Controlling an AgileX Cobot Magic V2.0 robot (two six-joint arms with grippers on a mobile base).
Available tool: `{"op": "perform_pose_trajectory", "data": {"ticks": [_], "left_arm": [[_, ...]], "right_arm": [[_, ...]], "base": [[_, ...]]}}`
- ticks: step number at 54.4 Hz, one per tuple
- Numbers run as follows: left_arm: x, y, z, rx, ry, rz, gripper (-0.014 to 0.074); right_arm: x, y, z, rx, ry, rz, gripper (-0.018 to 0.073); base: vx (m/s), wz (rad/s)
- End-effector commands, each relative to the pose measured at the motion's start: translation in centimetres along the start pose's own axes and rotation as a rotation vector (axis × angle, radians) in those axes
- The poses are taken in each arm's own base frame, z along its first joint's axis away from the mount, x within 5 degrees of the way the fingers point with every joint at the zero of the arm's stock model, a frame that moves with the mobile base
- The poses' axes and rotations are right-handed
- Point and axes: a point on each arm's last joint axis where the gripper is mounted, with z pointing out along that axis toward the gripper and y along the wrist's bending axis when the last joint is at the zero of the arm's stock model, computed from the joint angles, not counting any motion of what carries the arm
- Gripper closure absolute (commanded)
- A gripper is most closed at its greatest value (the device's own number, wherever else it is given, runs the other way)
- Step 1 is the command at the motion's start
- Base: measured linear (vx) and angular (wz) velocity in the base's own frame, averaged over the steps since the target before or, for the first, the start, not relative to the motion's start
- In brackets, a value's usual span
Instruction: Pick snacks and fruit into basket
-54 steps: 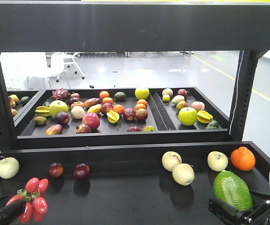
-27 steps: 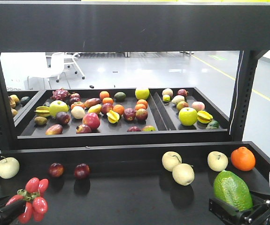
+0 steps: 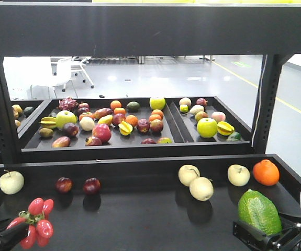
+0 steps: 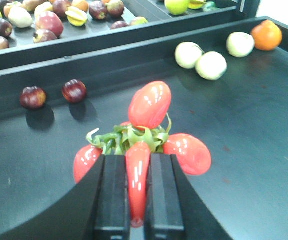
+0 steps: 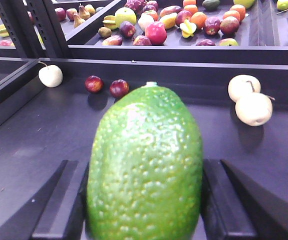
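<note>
We hold both fruits: left pincer (image 4: pixel 133 200) clamped on the red cluster (image 4: pixel 142 137) at lower left, right pincer (image 5: pixel 144 210) gripping the green fruit (image 5: pixel 146 167), long axis pointing away, lower right; no basket in view.

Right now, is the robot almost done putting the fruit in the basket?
Not yet. No basket shows in any view, so nothing can be counted as done. In hand: the left hand is shut on the red fruit bunch, and the right hand is shut on the bumpy green fruit. Left: both fruits need dropping in the basket, and no snacks are in sight.
</note>
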Motion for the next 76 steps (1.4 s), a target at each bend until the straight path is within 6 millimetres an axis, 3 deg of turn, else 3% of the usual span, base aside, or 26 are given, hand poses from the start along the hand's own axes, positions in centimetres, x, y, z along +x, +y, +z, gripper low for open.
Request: {"op": "perform_pose_trajectory", "data": {"ticks": [1,76], "left_arm": [[-1.75,0.19,-0.56,-0.028,-0.116,-0.017,0.0599],[-1.74,0.19,-0.53,-0.028,-0.115,-0.017,0.0599]], "right_arm": [[-1.25,0.14,-0.51,0.002,-0.049,0.0,0.0568],[-1.25,0.14,-0.5,0.002,-0.048,-0.001,0.0568]], "base": [[-0.15,-0.03],[-0.34,0.02]]}}
